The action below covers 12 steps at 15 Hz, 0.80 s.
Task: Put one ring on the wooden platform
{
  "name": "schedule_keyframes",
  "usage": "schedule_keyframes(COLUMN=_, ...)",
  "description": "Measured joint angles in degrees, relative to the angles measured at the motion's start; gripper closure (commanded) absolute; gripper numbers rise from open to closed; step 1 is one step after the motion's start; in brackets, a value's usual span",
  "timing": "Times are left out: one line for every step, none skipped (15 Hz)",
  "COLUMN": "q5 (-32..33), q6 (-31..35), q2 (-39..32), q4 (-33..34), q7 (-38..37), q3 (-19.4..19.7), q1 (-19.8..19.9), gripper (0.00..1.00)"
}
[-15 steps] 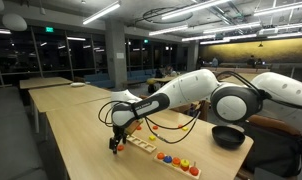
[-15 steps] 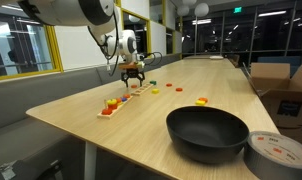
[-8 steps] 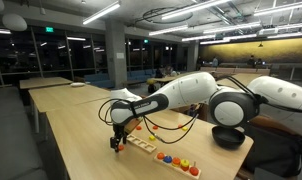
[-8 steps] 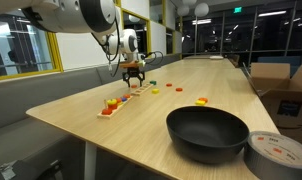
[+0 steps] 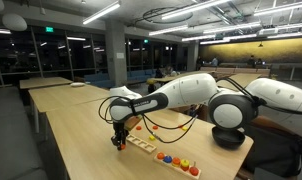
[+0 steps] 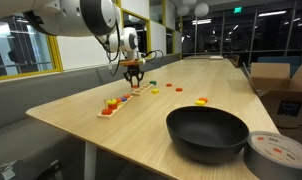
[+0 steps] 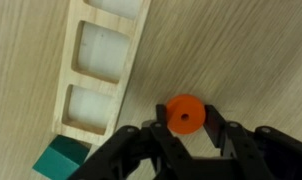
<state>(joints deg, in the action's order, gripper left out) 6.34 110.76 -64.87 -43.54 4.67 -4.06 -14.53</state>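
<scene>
In the wrist view a small flat orange ring lies on the table between my black fingers. My gripper is shut on it from both sides. In both exterior views the gripper reaches down to the tabletop at the far end of the wood pieces. The wooden platform, a short light strip carrying orange, yellow and red pieces, lies a little way from the gripper. The ring itself is just a small orange spot in the exterior views.
A pale wooden board with square recesses lies just beside the ring, with a teal block at its end. A black bowl, a tape roll and loose coloured pieces share the table, and a cardboard box stands beside it.
The jaws have gone from open to shut around the orange ring. The arm has stayed low over the same spot.
</scene>
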Motion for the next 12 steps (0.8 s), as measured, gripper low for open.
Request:
schedule_keyframes(q5=0.0, q6=-0.9, q2=0.0, q4=0.2, q7=0.0, q3=0.1, q1=0.1, gripper=0.76)
schedule_keyframes(q5=0.0, q6=-1.9, q2=0.0, q4=0.4, q7=0.0, q3=0.2, q1=0.1, gripper=0.76)
schedule_keyframes(q5=0.0, q6=-3.1, q2=0.0, q4=0.6, q7=0.0, q3=0.3, q1=0.2, gripper=0.76)
schedule_keyframes(q5=0.0, q6=-4.3, q2=0.1, q4=0.8, q7=0.0, q3=0.5, q1=0.4, gripper=0.76)
schedule_keyframes(q5=0.0, q6=-5.2, q2=0.2, q4=1.0, q7=0.0, q3=0.6, q1=0.7, gripper=0.76)
schedule_keyframes(q5=0.0, q6=-6.1, q2=0.4, q4=1.1, q7=0.0, q3=0.7, q1=1.0, gripper=0.76)
schedule_keyframes(q5=0.0, q6=-6.9, q2=0.8, q4=1.2, q7=0.0, q3=0.7, q1=1.3, gripper=0.76)
schedule_keyframes(q5=0.0, q6=-7.6, q2=1.3, q4=1.2, q7=0.0, q3=0.7, q1=1.7, gripper=0.76)
schedule_keyframes(q5=0.0, q6=-8.4, q2=1.9, q4=1.2, q7=0.0, q3=0.7, q1=2.1, gripper=0.76)
schedule_keyframes(q5=0.0, q6=-9.1, q2=2.6, q4=1.2, q7=0.0, q3=0.7, q1=2.5, gripper=0.76)
schedule_keyframes(q5=0.0, q6=-9.7, q2=3.4, q4=1.1, q7=0.0, q3=0.7, q1=3.0, gripper=0.76)
schedule_keyframes(q5=-0.2, q6=-10.3, q2=4.2, q4=1.0, q7=0.0, q3=0.7, q1=3.4, gripper=0.76)
